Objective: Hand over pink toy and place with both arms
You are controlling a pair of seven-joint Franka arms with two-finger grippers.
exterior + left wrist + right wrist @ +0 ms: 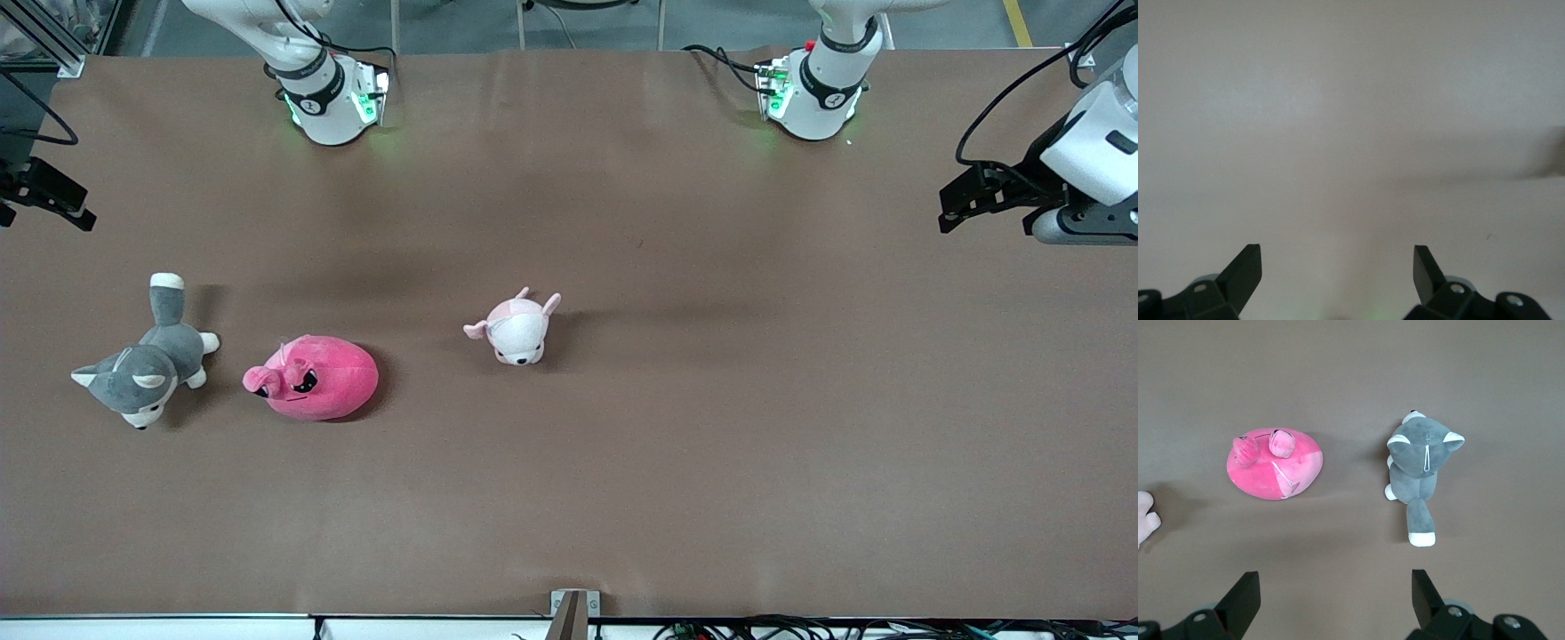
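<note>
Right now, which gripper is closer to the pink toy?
The right gripper, open, up at the right arm's end of the table near the pink toy. The left gripper, open, waits at the left arm's end.

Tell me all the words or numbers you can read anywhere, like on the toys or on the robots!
None can be read.
Right arm's base: a small dark mark on its ring, too small to read.
Left arm's base: the same kind of mark, too small to read.
Pink toy, grey husky, small puppy: no words or tags show.
Table: plain brown, no writing.
</note>
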